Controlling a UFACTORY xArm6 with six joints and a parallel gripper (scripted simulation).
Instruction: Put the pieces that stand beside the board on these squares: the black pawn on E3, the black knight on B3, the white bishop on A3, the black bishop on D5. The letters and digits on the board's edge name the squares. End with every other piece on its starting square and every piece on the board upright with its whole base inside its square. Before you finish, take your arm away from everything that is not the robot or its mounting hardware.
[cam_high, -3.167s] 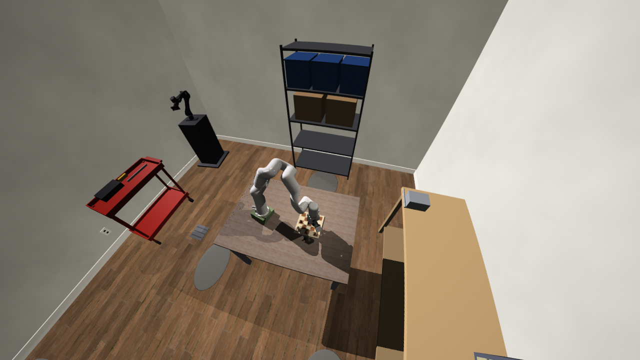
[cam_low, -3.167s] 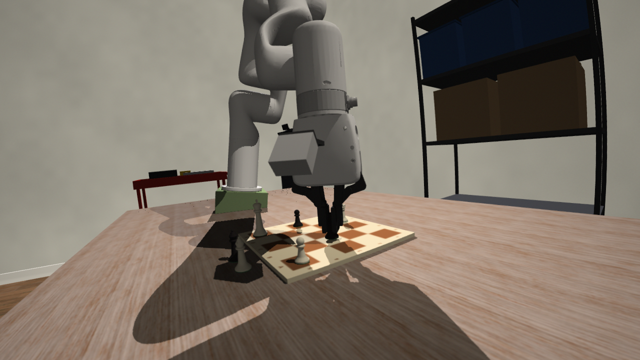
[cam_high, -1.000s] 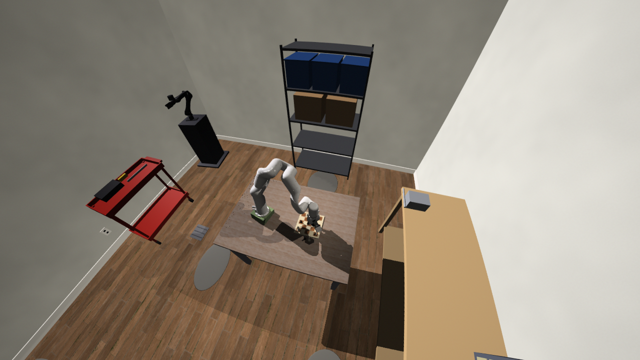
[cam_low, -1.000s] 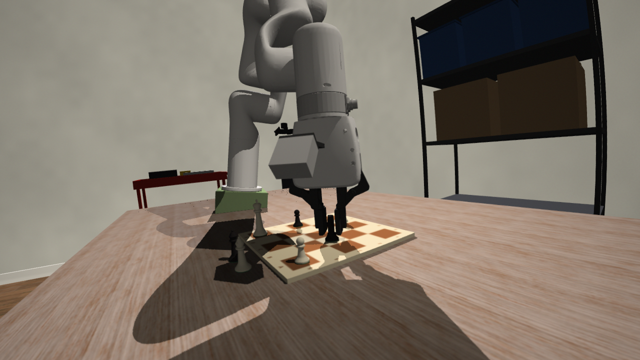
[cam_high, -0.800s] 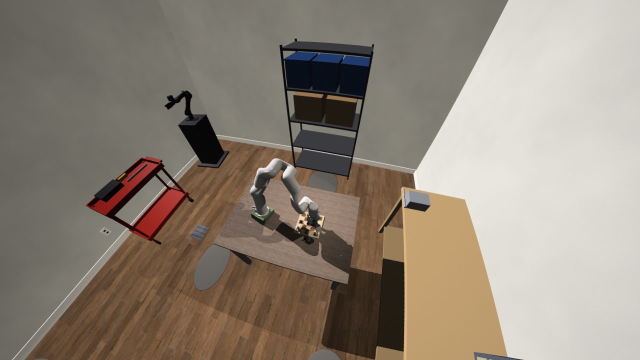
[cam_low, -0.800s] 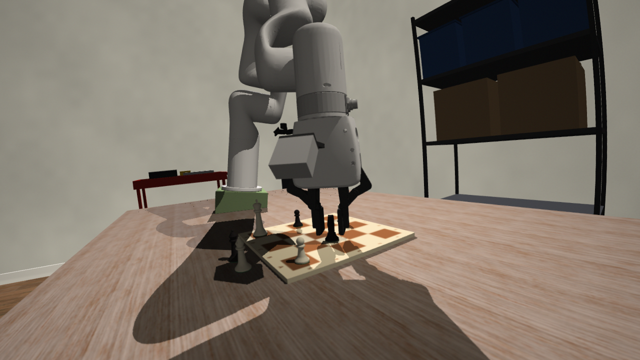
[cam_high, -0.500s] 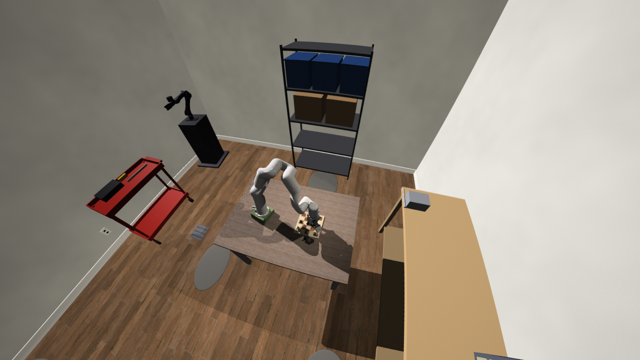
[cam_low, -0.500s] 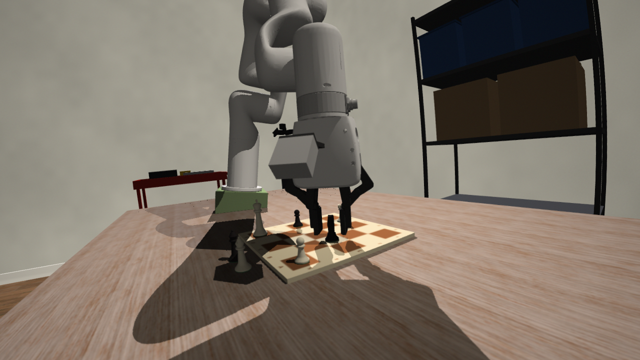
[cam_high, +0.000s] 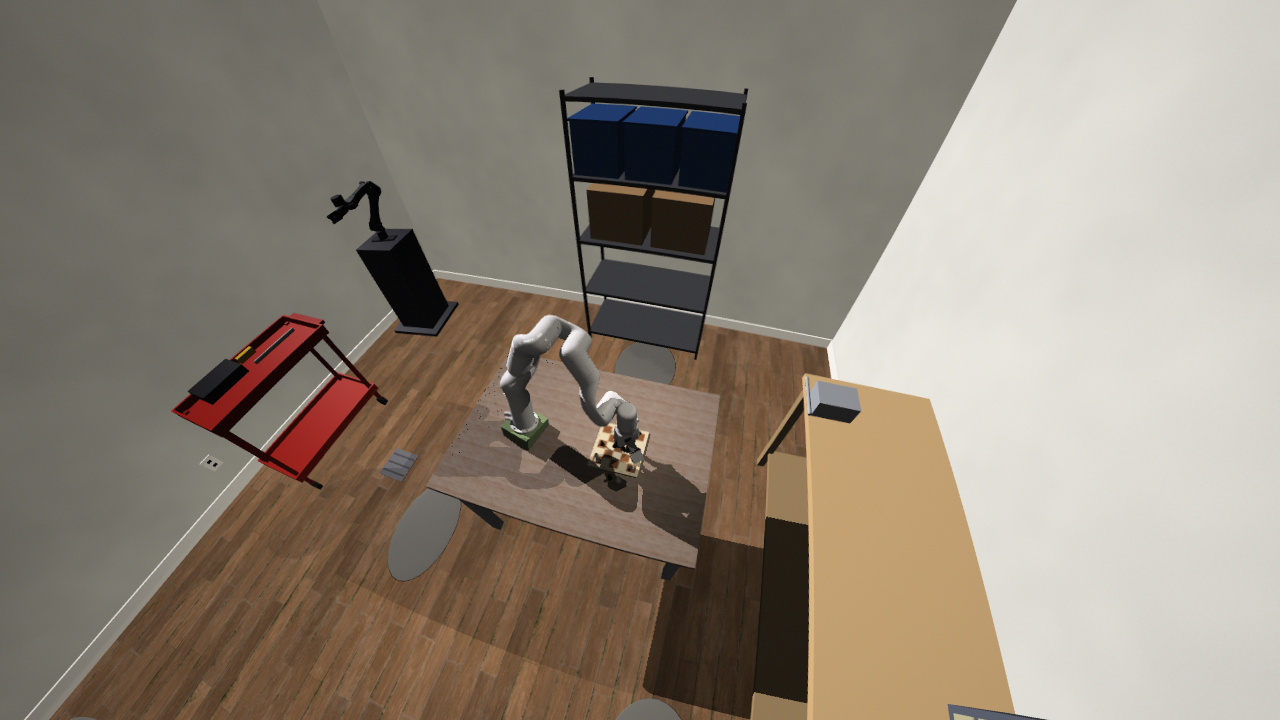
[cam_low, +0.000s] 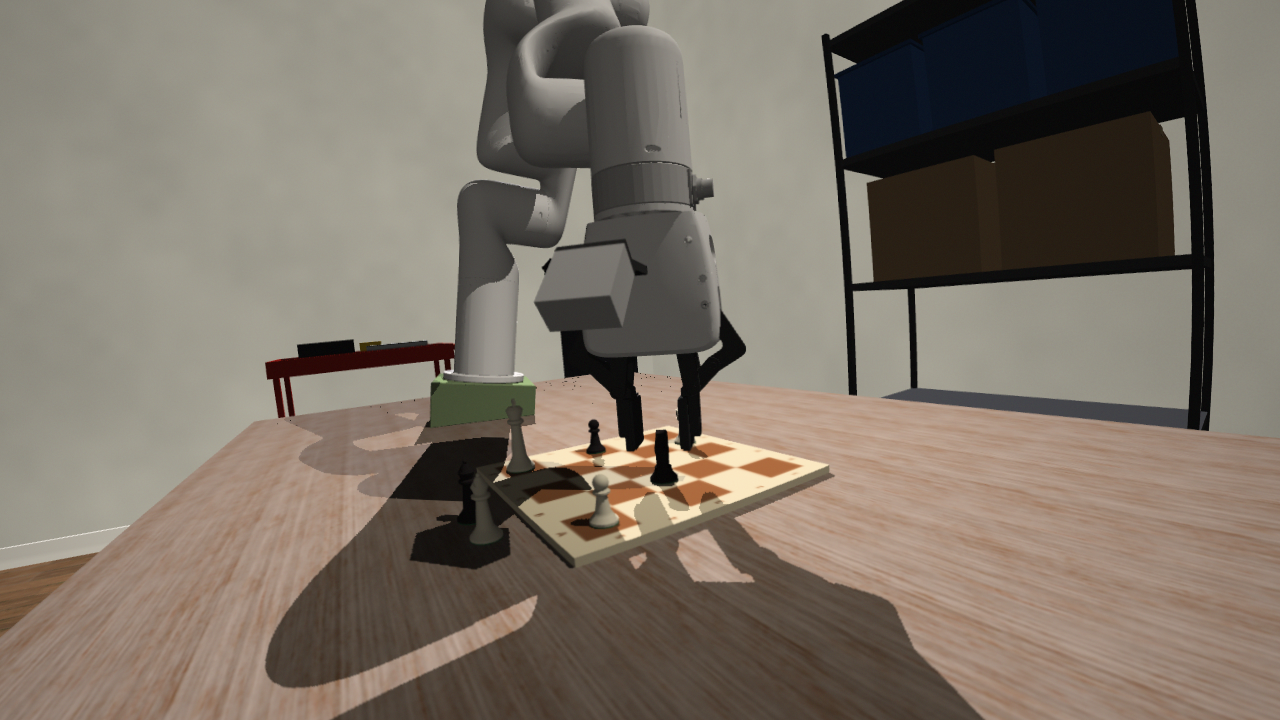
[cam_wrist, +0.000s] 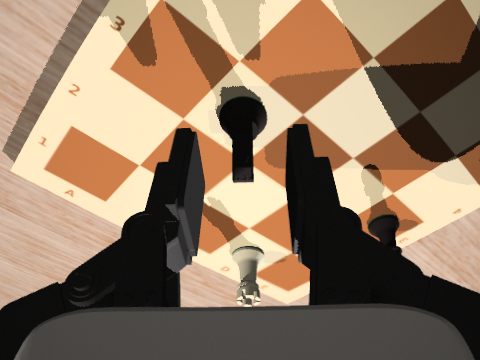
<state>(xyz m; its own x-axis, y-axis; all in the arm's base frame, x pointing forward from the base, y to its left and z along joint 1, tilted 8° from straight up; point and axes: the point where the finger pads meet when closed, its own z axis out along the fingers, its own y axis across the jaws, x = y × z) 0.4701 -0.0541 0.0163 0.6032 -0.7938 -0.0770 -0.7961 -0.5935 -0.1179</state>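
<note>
Around the black knight (cam_low: 662, 461) (cam_wrist: 243, 120), upright on B3, the tool (cam_high: 630, 450) (cam_low: 659, 445) (cam_wrist: 243, 154) is held partly open, with nothing gripped. Farther away, the black pawn (cam_low: 594, 437) (cam_wrist: 384, 227) is seen on E3; beyond the board (cam_high: 608, 463) (cam_low: 574, 557) (cam_wrist: 55, 150), two bishops, black (cam_low: 466, 499) and white (cam_low: 484, 514), are seen on the table (cam_high: 554, 528) (cam_low: 805, 626) (cam_wrist: 30, 240).

So past the jaws there's a black rack (cam_high: 575, 214) (cam_low: 845, 268) with blue bins (cam_high: 654, 145) (cam_low: 980, 67) sitting above brown boxes (cam_high: 682, 221) (cam_low: 1083, 201). Red cart's (cam_high: 299, 428) (cam_low: 358, 360) well apart from the jaws, with a black arm (cam_high: 375, 205) on a pedestal (cam_high: 402, 282) near it.
</note>
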